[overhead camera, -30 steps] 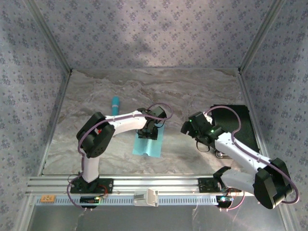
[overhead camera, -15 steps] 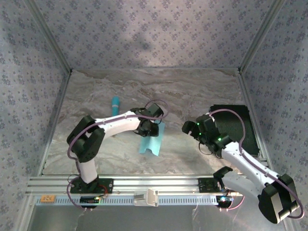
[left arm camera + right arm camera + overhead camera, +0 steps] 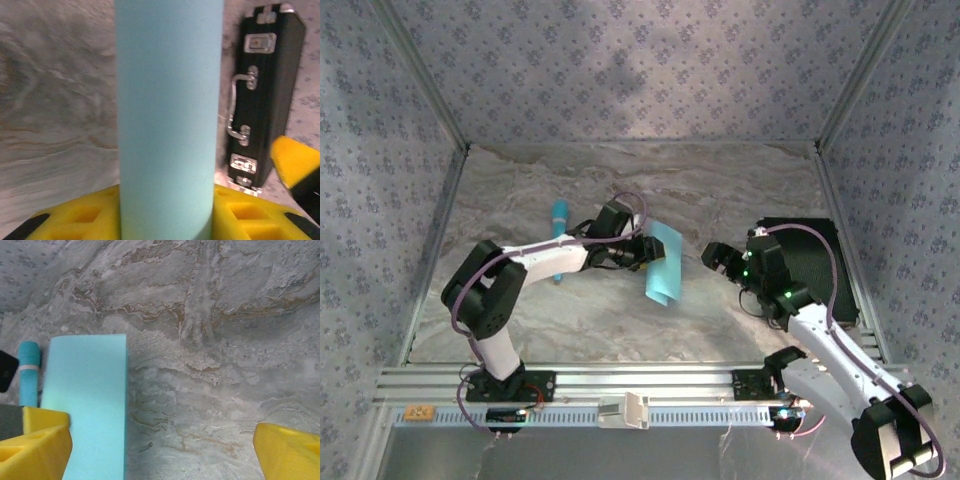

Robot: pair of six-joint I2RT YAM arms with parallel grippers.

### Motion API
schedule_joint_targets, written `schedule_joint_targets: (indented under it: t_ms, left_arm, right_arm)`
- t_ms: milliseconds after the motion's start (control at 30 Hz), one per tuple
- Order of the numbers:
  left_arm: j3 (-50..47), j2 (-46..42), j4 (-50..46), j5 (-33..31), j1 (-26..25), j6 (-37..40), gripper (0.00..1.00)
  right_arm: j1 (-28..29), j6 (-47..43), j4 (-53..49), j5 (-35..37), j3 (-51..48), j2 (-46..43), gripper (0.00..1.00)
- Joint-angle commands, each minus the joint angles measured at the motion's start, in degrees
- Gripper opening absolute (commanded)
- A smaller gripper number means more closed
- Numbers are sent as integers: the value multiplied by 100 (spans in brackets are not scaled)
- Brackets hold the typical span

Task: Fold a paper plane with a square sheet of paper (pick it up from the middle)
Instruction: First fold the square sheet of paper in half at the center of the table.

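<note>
Beside the black case [image 3: 810, 262], the left tool [image 3: 640, 252] pinches the square sheet of paper [image 3: 663, 266] clear of the surface [image 3: 720, 195], the right tool [image 3: 161, 447] wide open and empty nearby; pickup looks done, with the plane's folds apparently not yet made.

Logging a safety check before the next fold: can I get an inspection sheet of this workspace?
Surface: marbled table, no spills seen.
Job's things: light blue paper, a narrow rectangle, lifted off the table.
Clutter: turquoise stick at left; black case at right.
Claws: left claw holding the paper; right claw open, empty, apart from the paper.
Cables: purple cables looped along both arms, clear of the paper.
Surroundings: patterned walls on three sides; metal rail at near edge.
</note>
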Motion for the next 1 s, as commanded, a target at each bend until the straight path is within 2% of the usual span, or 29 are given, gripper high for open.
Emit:
schedule_joint_targets:
  t_ms: [0, 267, 633, 800, 867, 967]
  left_arm:
    - [-81, 223, 820, 568, -6, -327, 41]
    - [-138, 345, -17, 45, -14, 249, 42]
    - [-447, 509, 135, -450, -38, 147, 42]
    - [-398, 630, -5, -617, -36, 223, 42]
    - [-405, 606, -58, -727, -41, 232, 43]
    - [-375, 528, -335, -988, -73, 312, 45]
  right_arm:
    - [-133, -144, 181, -446, -128, -94, 94]
    - [-346, 68, 101, -901, -136, 156, 94]
    - [-303, -16, 438, -1546, 22, 804, 81]
    - [-294, -200, -65, -1300, 234, 1022, 76]
    - [-277, -120, -109, -1176, 260, 980, 78]
    - [-81, -142, -255, -596, 338, 779, 82]
